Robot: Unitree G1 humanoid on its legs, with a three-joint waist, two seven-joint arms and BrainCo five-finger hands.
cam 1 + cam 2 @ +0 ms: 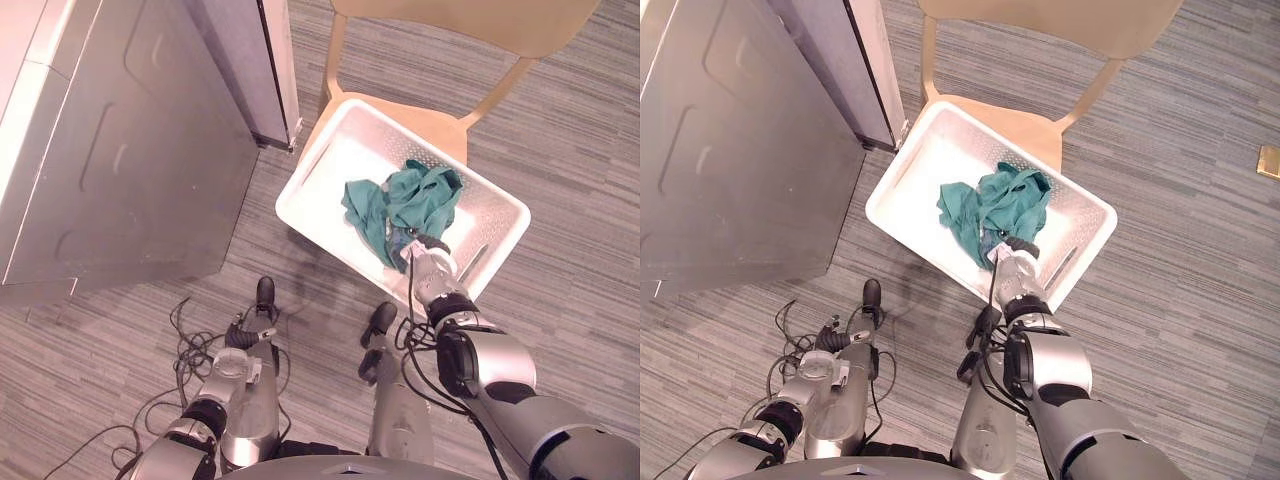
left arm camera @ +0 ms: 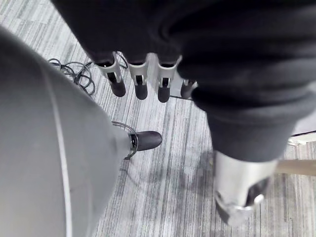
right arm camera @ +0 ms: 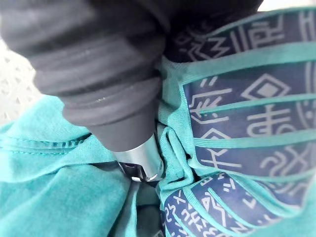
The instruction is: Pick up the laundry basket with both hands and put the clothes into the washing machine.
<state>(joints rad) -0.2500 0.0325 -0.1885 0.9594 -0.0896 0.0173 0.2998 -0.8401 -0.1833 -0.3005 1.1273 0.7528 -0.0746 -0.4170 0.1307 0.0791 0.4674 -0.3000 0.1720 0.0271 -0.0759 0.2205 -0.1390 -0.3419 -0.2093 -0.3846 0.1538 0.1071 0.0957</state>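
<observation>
A white laundry basket (image 1: pixel 335 150) rests on the seat of a wooden chair (image 1: pixel 470 25). Crumpled teal clothes (image 1: pixel 400 205) lie inside it, toward its near right side. My right hand (image 1: pixel 432 268) reaches over the near rim and is sunk into the clothes. In the right wrist view its thumb (image 3: pixel 140 158) presses into a fold of the teal cloth (image 3: pixel 237 113), which has a dark patterned part. My left hand (image 2: pixel 140 81) hangs low at my left side above the carpet, with straight fingers holding nothing. The grey washing machine (image 1: pixel 130 150) stands at the left.
The machine's corner (image 1: pixel 275 120) comes close to the basket's far left corner. Striped grey carpet lies all round. A small brass plate (image 1: pixel 1268 160) is set in the floor at the far right.
</observation>
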